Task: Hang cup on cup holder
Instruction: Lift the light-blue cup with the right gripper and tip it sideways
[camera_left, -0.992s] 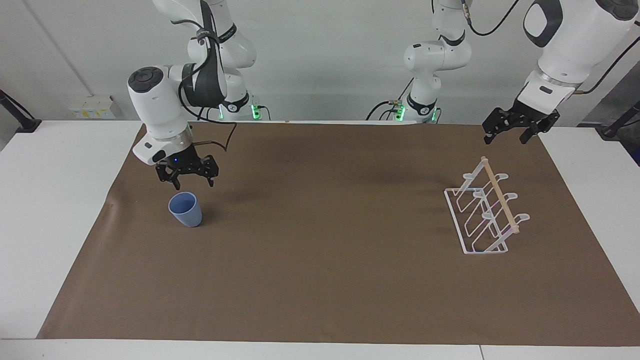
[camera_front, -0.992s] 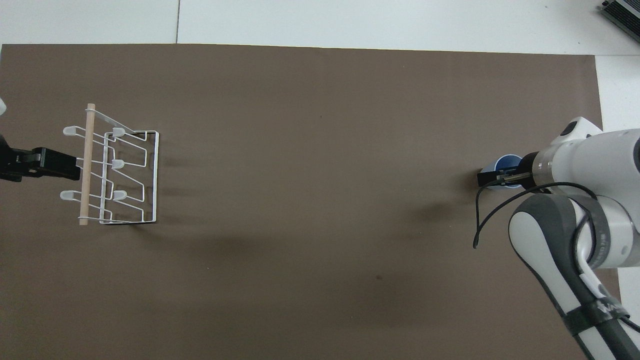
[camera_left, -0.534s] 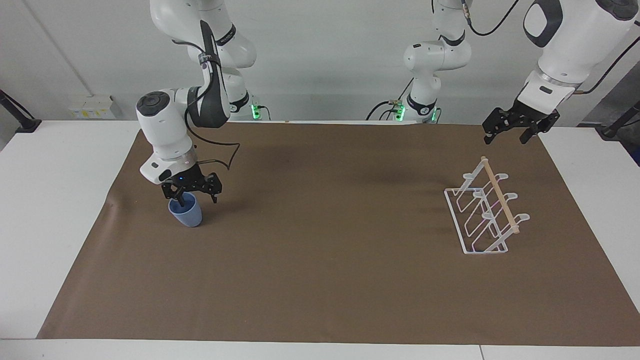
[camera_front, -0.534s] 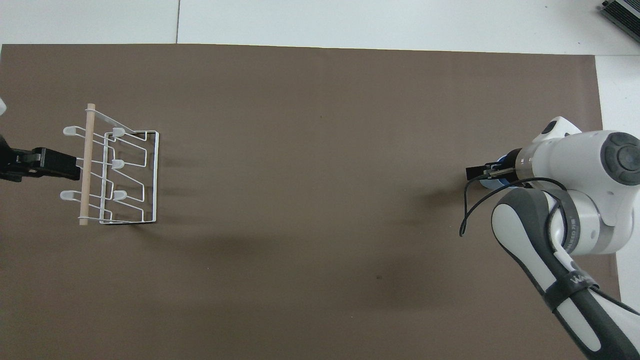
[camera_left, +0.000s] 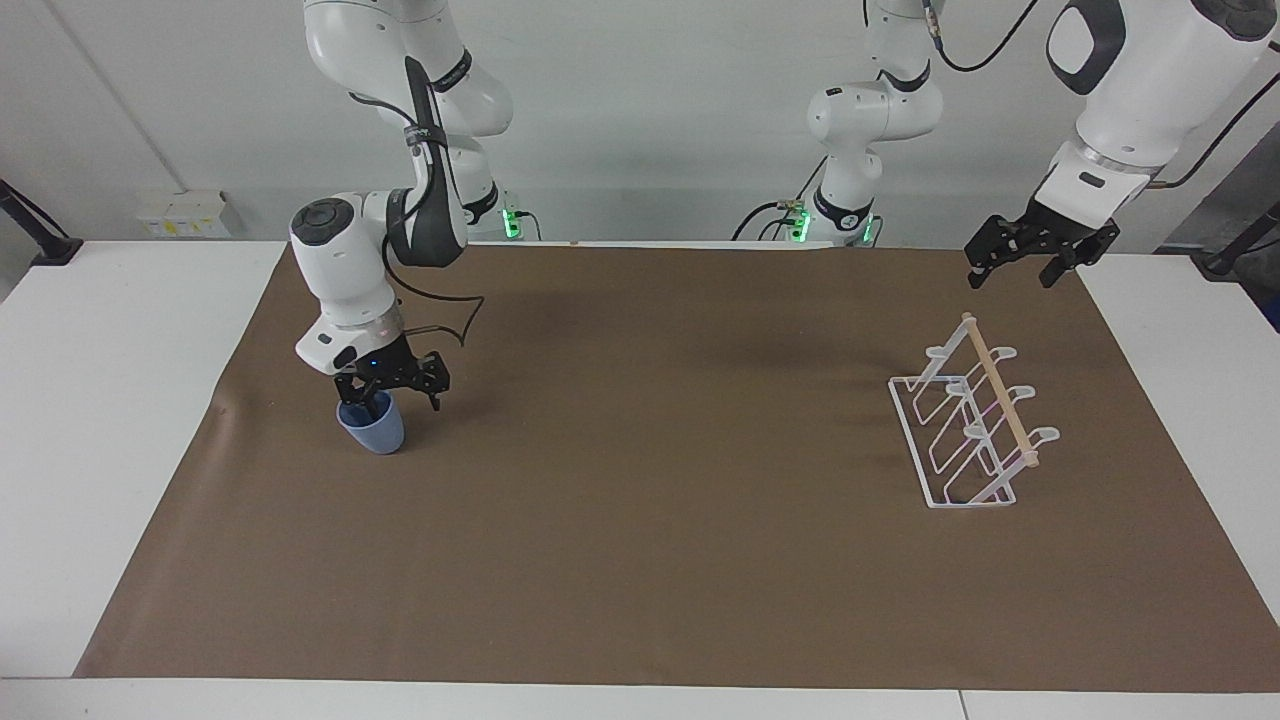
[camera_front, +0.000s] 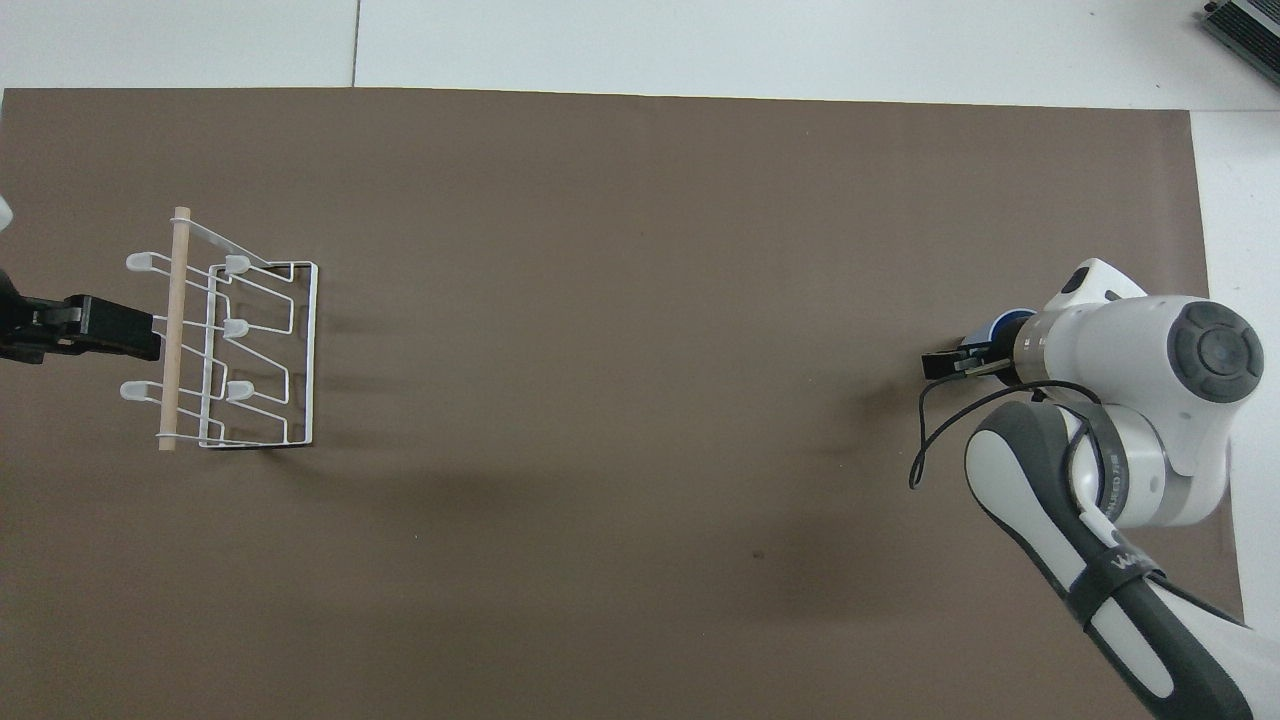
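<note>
The light-blue cup stands upright on the brown mat at the right arm's end of the table; only a sliver of the cup shows in the overhead view, under the arm. My right gripper is open and low at its rim, one finger inside the cup and the other outside the wall. The white wire cup holder with its wooden rod stands at the left arm's end. My left gripper waits open in the air, over the mat just beside the holder's rod.
The brown mat covers most of the white table. A black cable loops from the right wrist. A grey device corner shows at the table's farthest edge from the robots.
The right gripper has come down from above the cup until one finger is inside it. The cup, the holder and the left arm have stayed put.
</note>
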